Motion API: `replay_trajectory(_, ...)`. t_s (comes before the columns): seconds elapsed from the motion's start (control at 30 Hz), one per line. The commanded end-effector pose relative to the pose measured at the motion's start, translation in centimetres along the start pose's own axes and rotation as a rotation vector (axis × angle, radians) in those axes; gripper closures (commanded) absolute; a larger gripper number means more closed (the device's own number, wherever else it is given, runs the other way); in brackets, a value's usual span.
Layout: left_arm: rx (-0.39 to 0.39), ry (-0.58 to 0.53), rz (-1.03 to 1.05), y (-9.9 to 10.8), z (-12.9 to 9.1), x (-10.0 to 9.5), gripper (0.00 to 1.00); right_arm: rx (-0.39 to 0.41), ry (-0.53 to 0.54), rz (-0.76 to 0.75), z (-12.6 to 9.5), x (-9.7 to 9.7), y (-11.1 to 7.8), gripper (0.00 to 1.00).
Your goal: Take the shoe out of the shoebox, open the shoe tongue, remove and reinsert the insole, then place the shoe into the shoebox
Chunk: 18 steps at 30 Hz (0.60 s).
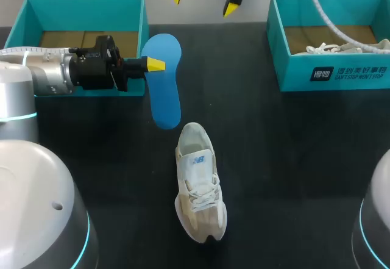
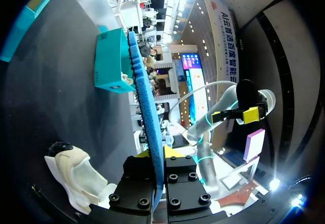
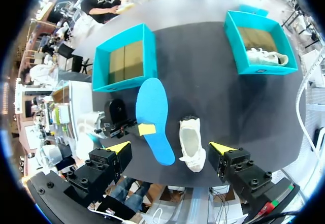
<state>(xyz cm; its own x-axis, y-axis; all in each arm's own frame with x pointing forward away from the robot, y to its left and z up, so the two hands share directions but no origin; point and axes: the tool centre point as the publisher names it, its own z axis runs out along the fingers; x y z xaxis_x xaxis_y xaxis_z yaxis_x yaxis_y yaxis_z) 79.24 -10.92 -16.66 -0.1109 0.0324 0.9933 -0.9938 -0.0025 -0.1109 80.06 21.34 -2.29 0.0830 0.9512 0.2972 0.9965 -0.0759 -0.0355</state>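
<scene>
Left tool (image 1: 155, 64) pinches blue insole (image 1: 166, 98); right tool (image 1: 203, 0) gapes wide.

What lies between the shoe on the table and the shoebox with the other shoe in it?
Nothing: the head view shows only bare black table between the shoe and that shoebox.

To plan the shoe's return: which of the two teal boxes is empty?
The left teal box: only its brown floor shows inside. The right box holds a white shoe.
</scene>
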Motion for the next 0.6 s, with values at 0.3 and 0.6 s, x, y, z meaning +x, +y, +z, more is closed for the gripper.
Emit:
replay_trajectory(0.3, -0.001, -0.001, 0.0, 0.0, 0.0, 0.0, 1.0, 0.019, 0.667, 0.013, 1.3, -1.7, -0.1, 0.0)
replay_trajectory(0.6, -0.001, -0.001, 0.0, 0.0, 0.0, 0.0, 1.0, 0.019, 0.8, 0.018, 2.8, -2.8, 0.4, 0.0)
